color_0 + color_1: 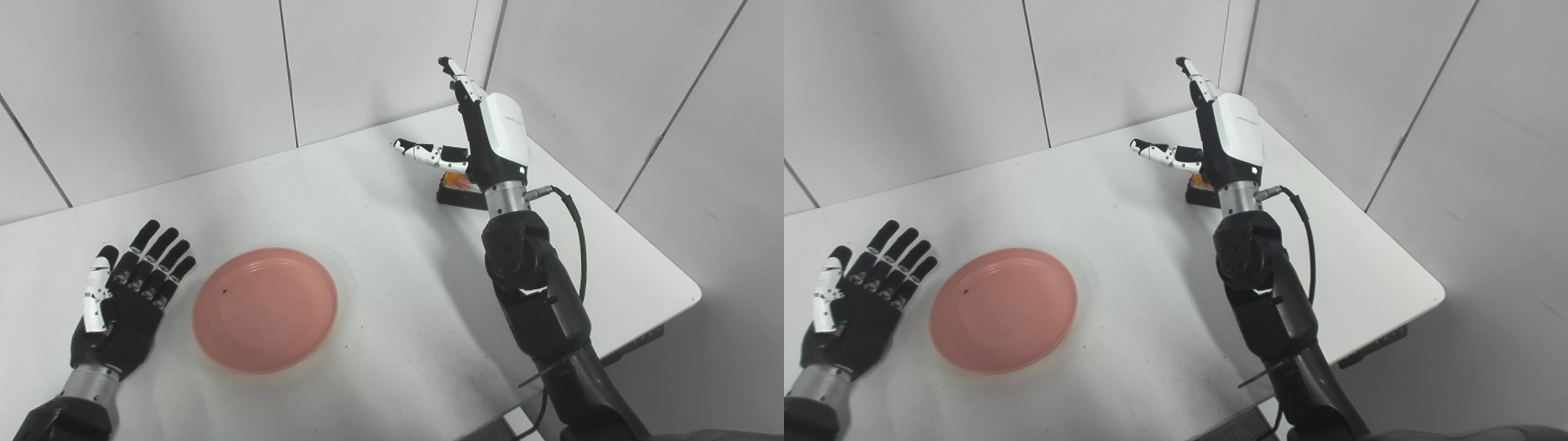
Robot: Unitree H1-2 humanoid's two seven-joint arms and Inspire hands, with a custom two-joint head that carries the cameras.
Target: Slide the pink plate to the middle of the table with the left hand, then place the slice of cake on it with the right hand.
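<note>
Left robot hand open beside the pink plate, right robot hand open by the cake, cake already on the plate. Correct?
Not quite. The cake slice is not on the pink plate; it sits on the table at the far right, partly hidden behind the right robot hand. The left eye view shows the plate empty. The left robot hand is open beside it, as stated.

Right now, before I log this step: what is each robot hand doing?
Left robot hand: open, flat beside the pink plate, holding nothing.
Right robot hand: open, above the cake slice, not gripping it.

pink plate: round, empty, flat, left-centre | slice of cake: dark, orange-topped, far right, partly hidden
</note>
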